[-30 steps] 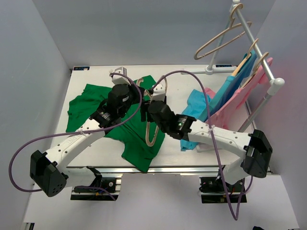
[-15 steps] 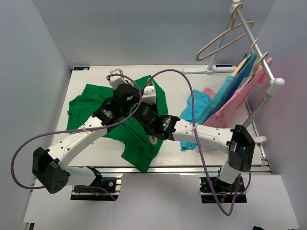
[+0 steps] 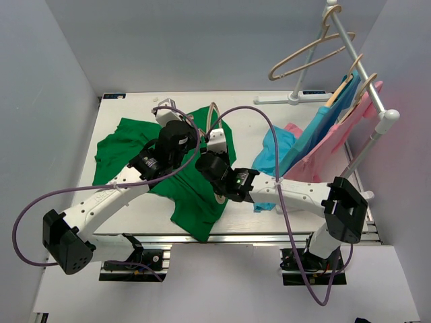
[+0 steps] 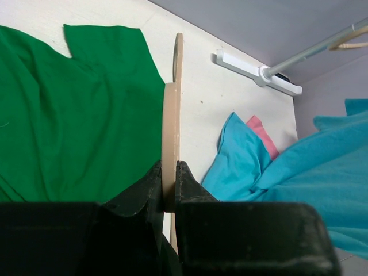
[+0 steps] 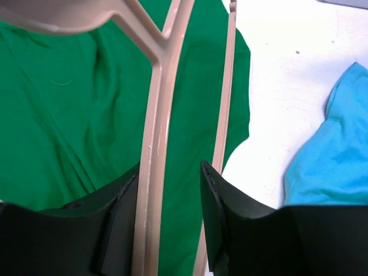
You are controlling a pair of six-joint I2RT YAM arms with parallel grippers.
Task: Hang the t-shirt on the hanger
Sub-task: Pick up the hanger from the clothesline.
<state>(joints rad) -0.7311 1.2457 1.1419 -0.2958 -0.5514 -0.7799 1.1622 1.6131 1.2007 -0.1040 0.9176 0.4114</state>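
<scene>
The green t-shirt (image 3: 131, 145) lies spread on the table's left half; it also shows in the left wrist view (image 4: 75, 115) and the right wrist view (image 5: 69, 115). My left gripper (image 4: 169, 167) is shut on the edge of the beige hanger (image 4: 171, 115), holding it above the shirt's right side. My right gripper (image 5: 169, 172) is open, its jaws on either side of the hanger's sloped shoulder bar (image 5: 155, 144), which rests against the left finger. The hanger's straight bar (image 5: 225, 109) runs beside it. In the top view both grippers meet over the shirt, with the hanger (image 3: 214, 113) between them.
A light blue garment (image 3: 273, 151) and a pink garment (image 3: 291, 129) lie on the table's right half. A clothes rack (image 3: 367, 87) at the right carries a bare hanger (image 3: 303, 57) and hung blue and pink garments. Its white base (image 3: 289, 99) lies along the far edge.
My right arm kept its gripper over the shirt, next to the left gripper, with its jaws around the hanger. The hanger stayed roughly in place. The left arm barely moved.
</scene>
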